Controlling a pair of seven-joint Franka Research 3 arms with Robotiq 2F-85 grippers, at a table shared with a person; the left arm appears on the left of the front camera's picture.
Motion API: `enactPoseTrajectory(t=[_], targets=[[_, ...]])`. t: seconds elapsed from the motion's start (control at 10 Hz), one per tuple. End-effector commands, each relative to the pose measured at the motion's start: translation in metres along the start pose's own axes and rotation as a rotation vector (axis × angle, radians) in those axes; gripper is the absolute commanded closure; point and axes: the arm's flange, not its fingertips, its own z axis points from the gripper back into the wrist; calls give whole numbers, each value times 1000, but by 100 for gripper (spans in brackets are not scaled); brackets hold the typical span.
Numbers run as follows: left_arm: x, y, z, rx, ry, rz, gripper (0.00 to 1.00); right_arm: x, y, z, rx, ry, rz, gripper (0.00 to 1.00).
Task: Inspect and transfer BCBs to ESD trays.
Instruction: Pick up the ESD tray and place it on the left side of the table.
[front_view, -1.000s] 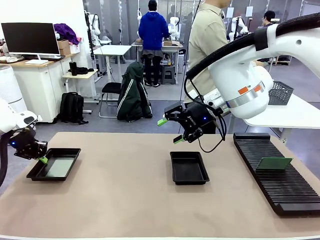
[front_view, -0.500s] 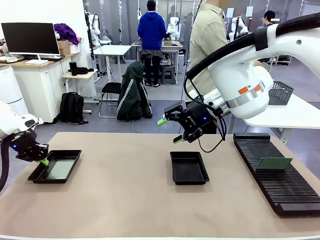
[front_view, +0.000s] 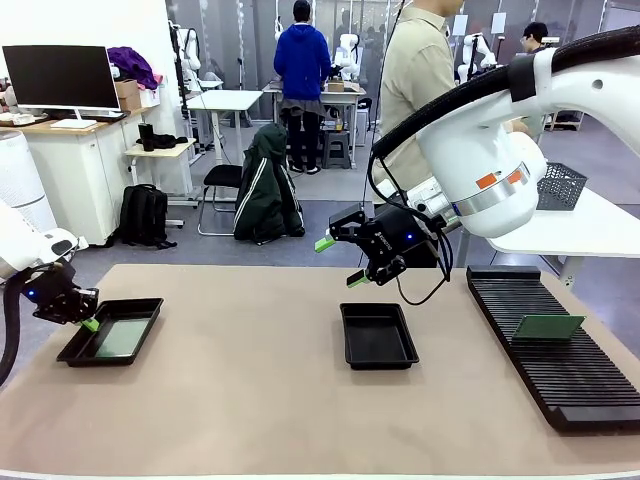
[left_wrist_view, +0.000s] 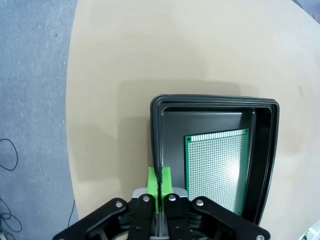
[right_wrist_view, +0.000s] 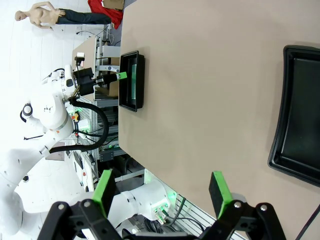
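Left wrist: tool (left_wrist_view: 159, 175) tight on tray (left_wrist_view: 215, 100)

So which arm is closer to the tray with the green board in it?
Left. The left end effector is shut on that tray at its rim; the right end effector hangs open near the empty tray mid-table, far off.

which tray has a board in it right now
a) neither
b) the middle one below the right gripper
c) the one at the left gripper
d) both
c: a green board lies flat inside the left tray, whose rim the left gripper pinches, while the middle tray shows only its bare black floor.
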Motion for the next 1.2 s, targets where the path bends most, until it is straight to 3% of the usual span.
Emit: enactPoseTrajectory(t=[0.0, 0.1, 0.2, 0.3, 0.4, 0.5, 1.1], targets=[[0, 0, 0, 0, 0, 0, 97, 0, 0, 0, -1, -3, -3, 0], [0, -2, 2, 2, 2, 0, 41, 0, 0, 0, -1, -3, -3, 0], [0, -2, 4, 1, 2, 0, 41, 0, 0, 0, -1, -3, -3, 0], [0, -4, 6, 4, 2, -8, 0, 0, 0, 0, -1, -3, -3, 0], [1, -5, 9, 0, 4, -13, 36, 0, 0, 0, -1, -3, -3, 0], [1, -6, 11, 0, 3, -17, 0, 0, 0, 0, -1, -3, -3, 0], [2, -24, 51, 15, 32, -35, 0, 0, 0, 0, -1, -3, -3, 0]])
